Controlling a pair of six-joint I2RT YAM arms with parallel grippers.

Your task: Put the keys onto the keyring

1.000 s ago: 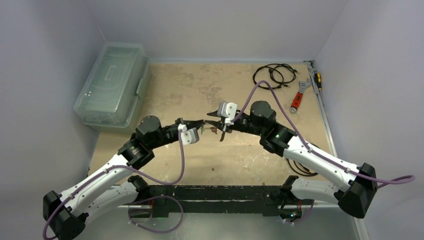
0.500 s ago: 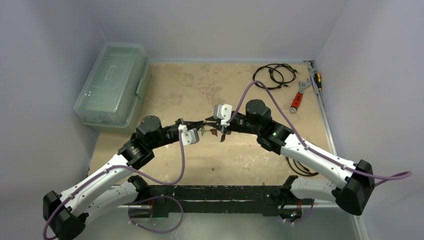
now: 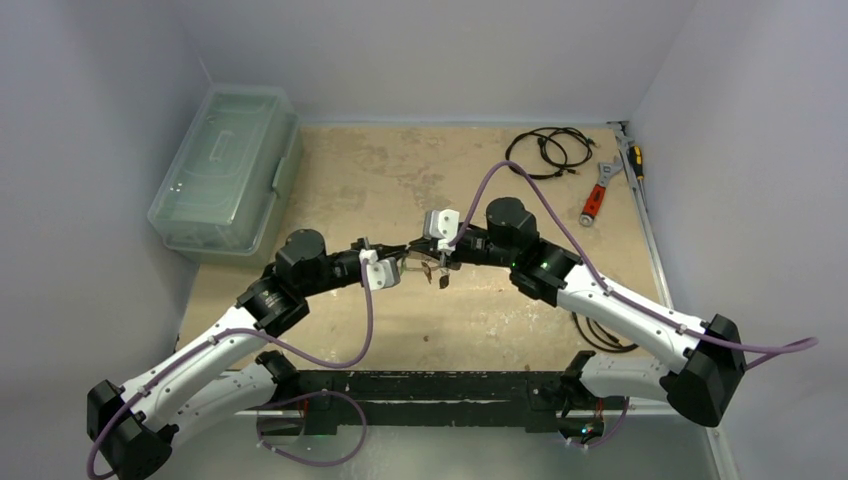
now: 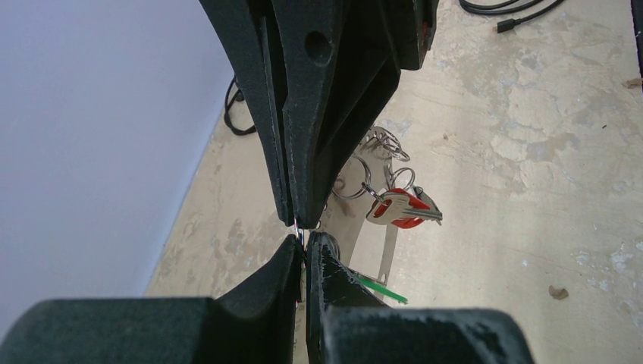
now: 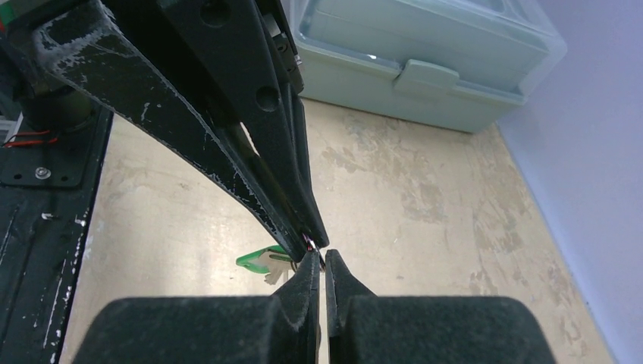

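- No writing, number, brand mark or sign can be read in any of the views.
- On the red key tag (image 4: pixel 396 211) and the green key tag (image 5: pixel 258 260), no lettering can be made out.
- On the clear plastic box (image 3: pixel 225 165), no label can be read.

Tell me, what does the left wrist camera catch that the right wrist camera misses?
Only the left wrist view shows the red-tagged key hanging from small split rings, plus a black cable. Only the right wrist view shows the clear plastic box. Both show the green tag, the tan tabletop, and a gripper pinched nearly shut: left gripper, right gripper.
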